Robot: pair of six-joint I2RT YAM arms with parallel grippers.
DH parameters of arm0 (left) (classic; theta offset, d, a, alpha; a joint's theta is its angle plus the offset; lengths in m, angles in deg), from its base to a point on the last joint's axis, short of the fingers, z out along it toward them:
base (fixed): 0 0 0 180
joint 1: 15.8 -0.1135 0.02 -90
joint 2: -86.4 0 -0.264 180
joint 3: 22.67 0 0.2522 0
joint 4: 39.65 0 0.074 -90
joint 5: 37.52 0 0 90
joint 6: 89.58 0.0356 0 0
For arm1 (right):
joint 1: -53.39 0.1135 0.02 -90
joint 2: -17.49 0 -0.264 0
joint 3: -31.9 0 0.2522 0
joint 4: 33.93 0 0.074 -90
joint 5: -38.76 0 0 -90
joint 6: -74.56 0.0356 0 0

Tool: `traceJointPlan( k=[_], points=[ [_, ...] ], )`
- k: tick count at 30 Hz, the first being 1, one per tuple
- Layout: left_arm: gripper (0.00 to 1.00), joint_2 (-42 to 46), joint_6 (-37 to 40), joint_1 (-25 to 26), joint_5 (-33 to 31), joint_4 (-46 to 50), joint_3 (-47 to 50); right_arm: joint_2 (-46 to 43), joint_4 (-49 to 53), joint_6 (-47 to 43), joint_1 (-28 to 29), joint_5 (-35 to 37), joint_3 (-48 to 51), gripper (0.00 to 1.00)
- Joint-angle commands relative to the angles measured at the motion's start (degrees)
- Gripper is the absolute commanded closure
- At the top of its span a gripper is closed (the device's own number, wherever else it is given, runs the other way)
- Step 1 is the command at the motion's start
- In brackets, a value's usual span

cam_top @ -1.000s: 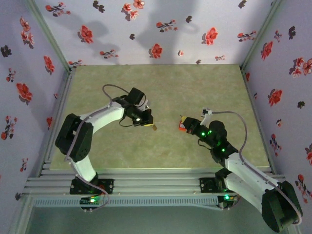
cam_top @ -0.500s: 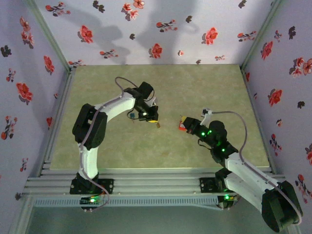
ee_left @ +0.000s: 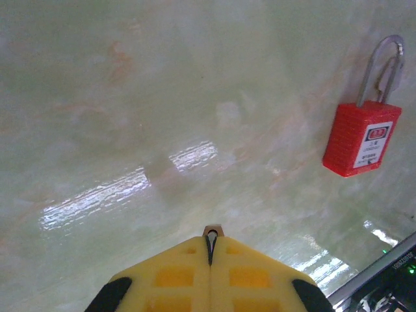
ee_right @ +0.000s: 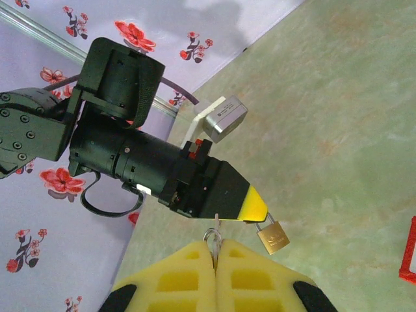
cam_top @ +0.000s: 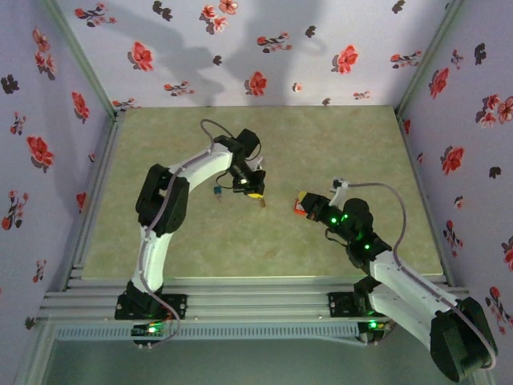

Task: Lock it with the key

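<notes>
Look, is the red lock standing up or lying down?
Lying down. The red padlock rests flat on the table, with its labelled face turned up.

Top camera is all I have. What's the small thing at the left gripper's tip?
Observer: A brass padlock, hanging by its shackle from the shut left gripper.
Operator: Is the right gripper holding anything?
Observer: Yes. The right gripper is shut on a key with a ring, blade sticking out toward the left gripper.
Operator: And the red thing beside it?
Observer: A red padlock, lying on the table, held by neither gripper.
</notes>
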Motion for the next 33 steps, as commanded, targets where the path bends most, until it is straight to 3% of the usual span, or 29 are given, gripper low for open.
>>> traceJointPlan(
  k=[1, 33],
  points=[
    [1.0, -2.02, 2.3, 0.38, -0.71, 4.89, -2.97, 0.22, -2.21, 0.44, -0.44, -0.48, 0.17, 1.0],
    [1.0, -12.52, 5.73, 0.63, -0.45, 13.0, -17.26, 2.37, -3.62, 1.12, -0.44, -1.61, -0.12, 1.0]
  ],
)
